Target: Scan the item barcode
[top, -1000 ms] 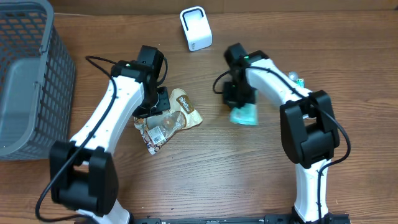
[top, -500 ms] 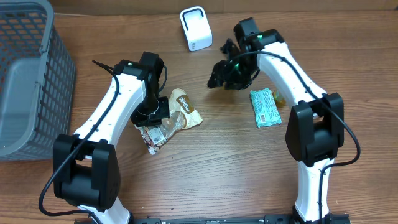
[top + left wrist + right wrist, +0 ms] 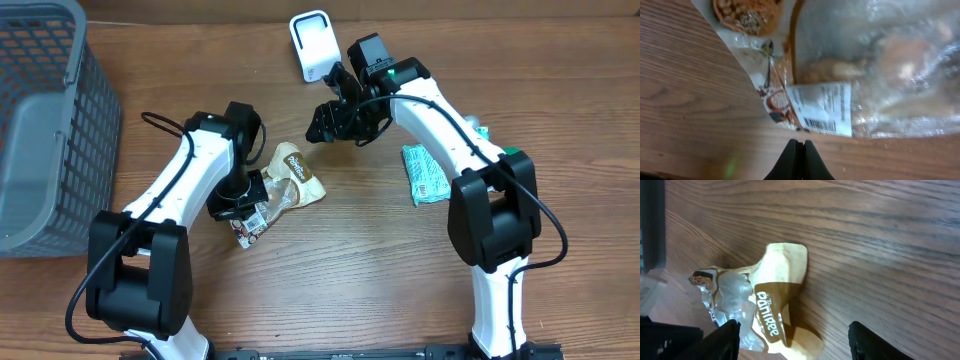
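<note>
Obs, this frame.

Bag [image 3: 285, 190] lies on desk [image 3: 360, 290], centre-left, btw my two arms. It's clear film w/ a cream-and-brown printed end pointing toward the back of the desk. Scanner [image 3: 315, 45] stands at the back edge, well apart from bag.

L gripper [image 3: 240, 203] is down at bag's left side. On the L wrist cam, fingers [image 3: 787, 161] are pressed together w/ no gap, tips right at the rim of bag [image 3: 865, 60]. Can't tell if any film is pinched btw them. White label [image 3: 822, 107] w/ barcode faces up on the clear part, just beyond the tips.

R gripper [image 3: 332, 118] hangs over the desk btw scanner and bag, on bag's upper-right side, not touching it. On the R wrist cam, fingers [image 3: 722, 340] stand well apart w/ nothing btw them. Bag [image 3: 775, 305] shows below, crumpled cream end w/ white lettering on a brown band.

Green packet [image 3: 425, 175] lies on the desk beside the R arm, apart from both grippers. Grey basket [image 3: 50, 130] sits at the far left edge.
</note>
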{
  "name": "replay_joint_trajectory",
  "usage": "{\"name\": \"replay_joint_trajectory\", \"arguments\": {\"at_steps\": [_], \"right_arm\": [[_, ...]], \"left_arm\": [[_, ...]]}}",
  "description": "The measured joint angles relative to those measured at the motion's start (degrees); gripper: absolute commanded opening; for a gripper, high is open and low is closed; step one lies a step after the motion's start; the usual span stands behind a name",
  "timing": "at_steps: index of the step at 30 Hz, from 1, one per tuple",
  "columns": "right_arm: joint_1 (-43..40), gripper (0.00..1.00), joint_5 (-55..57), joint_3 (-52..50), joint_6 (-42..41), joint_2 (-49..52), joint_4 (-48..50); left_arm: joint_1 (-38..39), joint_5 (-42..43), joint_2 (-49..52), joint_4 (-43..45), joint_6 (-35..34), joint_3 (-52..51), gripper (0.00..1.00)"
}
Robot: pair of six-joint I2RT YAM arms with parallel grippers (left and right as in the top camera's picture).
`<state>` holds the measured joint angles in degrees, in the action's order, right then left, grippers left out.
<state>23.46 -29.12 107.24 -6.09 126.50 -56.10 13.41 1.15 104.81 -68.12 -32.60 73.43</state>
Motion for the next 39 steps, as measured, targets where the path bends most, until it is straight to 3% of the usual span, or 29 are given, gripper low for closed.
{"name": "replay_joint_trajectory", "arguments": {"at_steps": [15, 32, 37, 39], "right_arm": [[6.5, 0.66, 0.1, 0.0, 0.1, 5.1, -0.6], [8.9, 0.66, 0.1, -1.9, 0.1, 6.7, 1.5], [9.6, 0.56, -0.3, -3.7, -0.1, 6.9, 4.2], [9.7, 0.56, -0.3, -3.8, -0.2, 6.9, 4.1]], "left_arm": [[0.0, -3.9, 0.0, 12.6, -1.6, -4.5, 0.04], [0.0, -7.0, 5.9, 13.4, -1.5, -4.5, 0.04], [0.0, -7.1, 5.9, 13.9, -1.3, -4.5, 0.04], [0.0, -7.1, 5.9, 13.9, -1.3, -4.5, 0.04]]}}
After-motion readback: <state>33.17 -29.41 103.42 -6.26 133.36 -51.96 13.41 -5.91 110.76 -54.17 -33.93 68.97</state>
